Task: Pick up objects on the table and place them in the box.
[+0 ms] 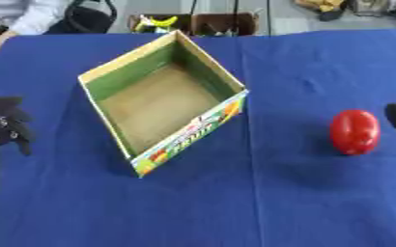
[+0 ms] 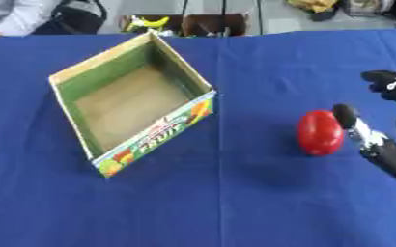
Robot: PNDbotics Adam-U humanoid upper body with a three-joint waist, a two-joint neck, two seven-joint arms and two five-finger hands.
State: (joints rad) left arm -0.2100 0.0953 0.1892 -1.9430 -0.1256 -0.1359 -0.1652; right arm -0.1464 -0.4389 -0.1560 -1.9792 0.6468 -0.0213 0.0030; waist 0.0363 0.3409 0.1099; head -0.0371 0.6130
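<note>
An open cardboard box [image 1: 189, 137] with green inner walls and a fruit print on its front side stands askew, left of the table's middle; nothing shows inside it. To its right a smooth red rounded object [image 2: 319, 133] lies on the blue cloth. My right hand [image 2: 387, 153] comes in from the right edge and is open. Its thumb [image 2: 347, 116] stands just beside the red object's right side, while its fingers [image 2: 389, 80] are spread higher up and apart from it. At the left edge my left hand [image 1: 4, 121] rests open, well away from the box.
A blue cloth [image 1: 277, 202] covers the whole table, with creases running front to back. Beyond the far edge stands a brown crate [image 1: 222, 21] with something yellow [image 1: 157, 21] in its left part.
</note>
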